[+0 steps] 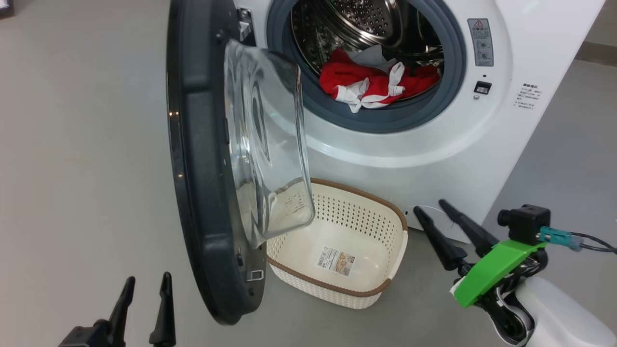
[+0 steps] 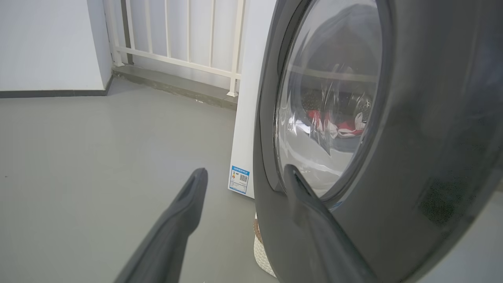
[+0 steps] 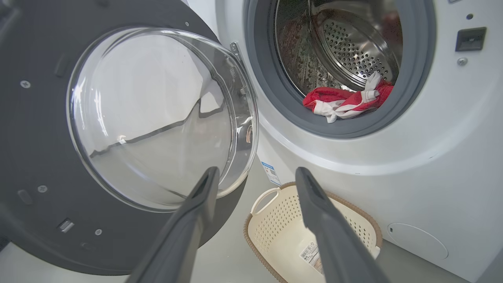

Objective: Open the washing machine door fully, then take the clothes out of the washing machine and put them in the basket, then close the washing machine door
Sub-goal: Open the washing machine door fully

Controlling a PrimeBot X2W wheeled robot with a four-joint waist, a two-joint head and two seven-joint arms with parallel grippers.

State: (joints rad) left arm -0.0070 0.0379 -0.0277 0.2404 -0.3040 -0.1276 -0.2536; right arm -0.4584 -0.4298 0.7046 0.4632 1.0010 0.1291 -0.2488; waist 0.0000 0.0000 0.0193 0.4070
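Note:
The washing machine door (image 1: 202,159) stands swung out to the left, its clear glass bowl (image 1: 265,144) facing the machine. Red and white clothes (image 1: 376,84) with a grey piece lie at the drum's mouth in the washing machine (image 1: 434,144). The cream basket (image 1: 385,284) sits on the floor below the opening, holding nothing. My left gripper (image 1: 147,286) is open at the lower left, just outside the door's outer face (image 2: 412,157). My right gripper (image 1: 431,207) is open to the right of the basket, fingers pointing at the machine; it holds nothing (image 3: 255,177).
Grey floor (image 1: 82,168) spreads to the left of the door. A white railing (image 2: 177,47) and a wall (image 2: 47,43) stand beyond the machine's side. The door's lower edge hangs over the basket's left rim (image 1: 270,262).

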